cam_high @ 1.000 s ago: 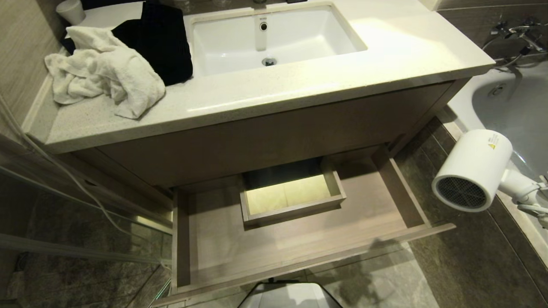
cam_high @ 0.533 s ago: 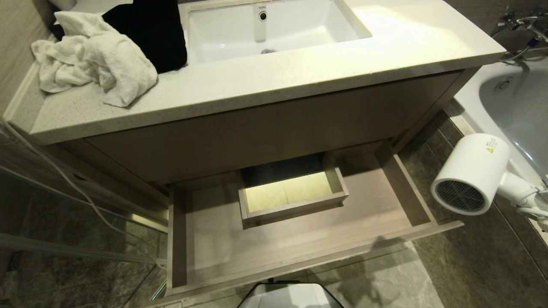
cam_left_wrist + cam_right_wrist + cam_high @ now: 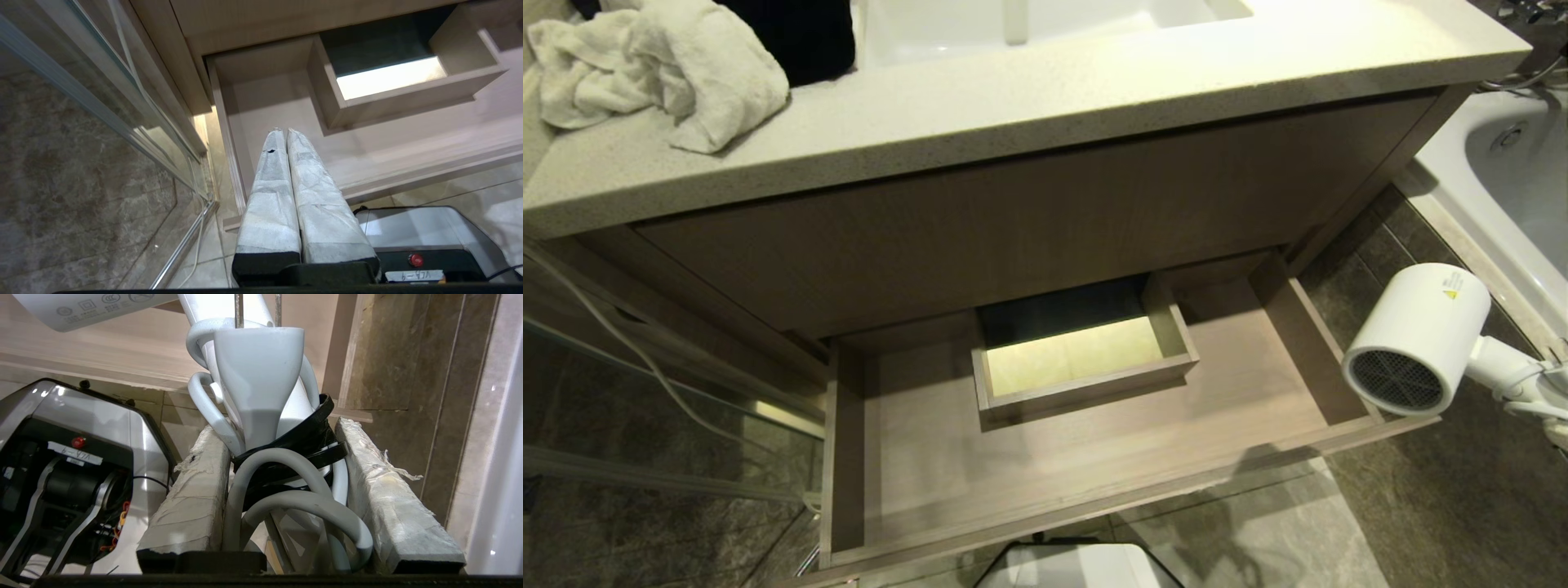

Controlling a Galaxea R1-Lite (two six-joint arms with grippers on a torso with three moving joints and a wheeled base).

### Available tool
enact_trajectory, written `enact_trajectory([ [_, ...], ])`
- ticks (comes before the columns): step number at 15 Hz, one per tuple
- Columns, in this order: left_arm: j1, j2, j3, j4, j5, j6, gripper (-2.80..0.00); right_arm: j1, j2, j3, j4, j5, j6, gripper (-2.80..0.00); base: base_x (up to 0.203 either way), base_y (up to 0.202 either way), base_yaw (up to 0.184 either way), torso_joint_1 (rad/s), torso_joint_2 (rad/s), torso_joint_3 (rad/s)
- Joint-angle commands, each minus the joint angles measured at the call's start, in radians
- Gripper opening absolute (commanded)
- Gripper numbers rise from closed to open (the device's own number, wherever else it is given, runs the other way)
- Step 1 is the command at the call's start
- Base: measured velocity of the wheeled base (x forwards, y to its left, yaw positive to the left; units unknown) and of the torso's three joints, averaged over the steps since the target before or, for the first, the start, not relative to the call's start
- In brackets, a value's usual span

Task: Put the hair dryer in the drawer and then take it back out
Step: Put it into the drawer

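Carrying the hair dryer (image 3: 1417, 343) right of the open drawer (image 3: 1094, 457), right gripper (image 3: 282, 465) clamps its corded handle; left gripper (image 3: 286, 134) pressed together. Next: swing left, lower inside.

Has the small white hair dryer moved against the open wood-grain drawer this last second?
Yes. The small white hair dryer, held in the right gripper, has neared the light-brown wood-grain drawer's right front corner; its grille now overlaps that side wall.

A crumpled white towel (image 3: 662, 69) lies beside dark cloth (image 3: 796, 37) on the speckled countertop (image 3: 1045, 90); bathtub (image 3: 1515, 175) at right.
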Motion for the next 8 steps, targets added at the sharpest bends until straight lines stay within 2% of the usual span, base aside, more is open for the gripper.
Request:
enact_trajectory([
  [1,0.000,0.000,0.000,-0.001,0.000,0.000,-2.80,0.000,0.012,0.000,0.001,0.002,-0.004,-2.80,0.000,0.000,0.000,-0.304,0.55,0.226],
  [8,0.000,0.000,0.001,-0.001,0.000,0.000,-2.80,0.000,0.048,-0.006,-0.003,0.003,-0.004,-2.80,0.000,0.000,0.000,-0.310,0.52,0.204],
])
